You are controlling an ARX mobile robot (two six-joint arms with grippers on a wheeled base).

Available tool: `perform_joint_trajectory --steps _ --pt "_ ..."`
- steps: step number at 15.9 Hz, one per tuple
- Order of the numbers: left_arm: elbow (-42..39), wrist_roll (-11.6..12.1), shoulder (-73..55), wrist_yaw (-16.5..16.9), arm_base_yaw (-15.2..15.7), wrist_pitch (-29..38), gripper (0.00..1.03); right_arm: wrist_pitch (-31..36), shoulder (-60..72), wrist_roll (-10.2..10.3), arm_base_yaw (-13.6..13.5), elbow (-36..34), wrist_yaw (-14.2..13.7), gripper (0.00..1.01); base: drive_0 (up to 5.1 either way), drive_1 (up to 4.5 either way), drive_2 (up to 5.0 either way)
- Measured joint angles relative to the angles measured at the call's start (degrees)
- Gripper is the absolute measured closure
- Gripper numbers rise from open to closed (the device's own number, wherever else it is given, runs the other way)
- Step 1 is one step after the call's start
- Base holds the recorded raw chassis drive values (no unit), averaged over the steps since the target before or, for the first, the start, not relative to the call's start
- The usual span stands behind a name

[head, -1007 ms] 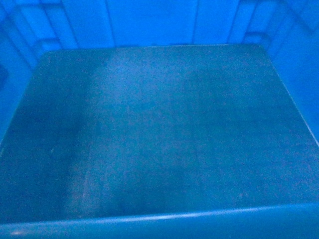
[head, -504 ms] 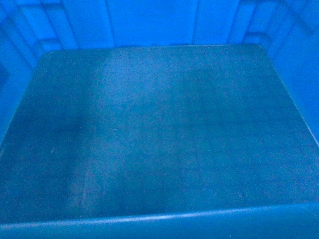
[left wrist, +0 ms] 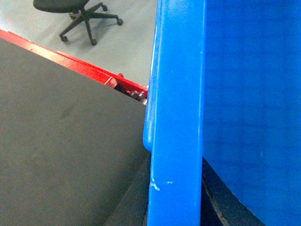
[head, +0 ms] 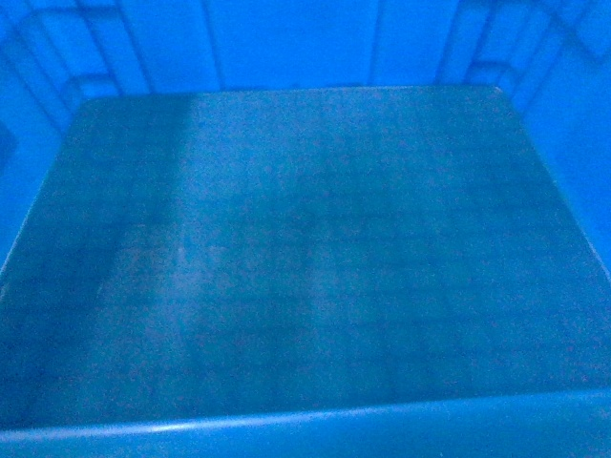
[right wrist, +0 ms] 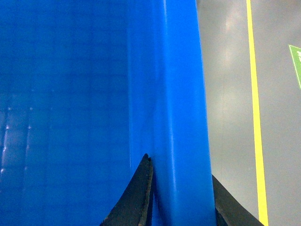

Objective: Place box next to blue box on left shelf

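The box [head: 286, 38], a large bright-blue crate, fills the head view, which looks down onto its gridded floor and ribbed walls. In the left wrist view my left gripper [left wrist: 176, 207] is shut on the box's thick rim [left wrist: 176, 117], with a dark finger [left wrist: 136, 207] on each side. My right gripper [right wrist: 181, 193] is shut on the opposite rim [right wrist: 181, 94], one finger [right wrist: 136, 197] inside the wall and one outside. The other blue box is out of view.
Beside the left rim lies a dark flat surface [left wrist: 61, 141] with a red edge [left wrist: 84, 66]; I cannot tell whether it is the left shelf. An office chair [left wrist: 80, 14] stands on the grey floor beyond. A yellow line [right wrist: 255, 117] runs along the floor on the right.
The box keeps its place in the head view. The pale sheen on its floor has shifted and the square grid now shows more sharply.
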State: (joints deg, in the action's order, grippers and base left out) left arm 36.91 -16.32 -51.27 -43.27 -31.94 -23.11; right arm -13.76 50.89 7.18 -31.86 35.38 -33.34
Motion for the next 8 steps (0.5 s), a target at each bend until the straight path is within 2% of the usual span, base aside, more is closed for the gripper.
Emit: perform_joint_trajectory --steps 8 --pt "0.0 -0.02 0.0 0.0 0.0 0.02 0.89 0.07 0.0 -0.17 0.0 0.0 -0.02 0.84 -1.7 -1.67 -1.7"
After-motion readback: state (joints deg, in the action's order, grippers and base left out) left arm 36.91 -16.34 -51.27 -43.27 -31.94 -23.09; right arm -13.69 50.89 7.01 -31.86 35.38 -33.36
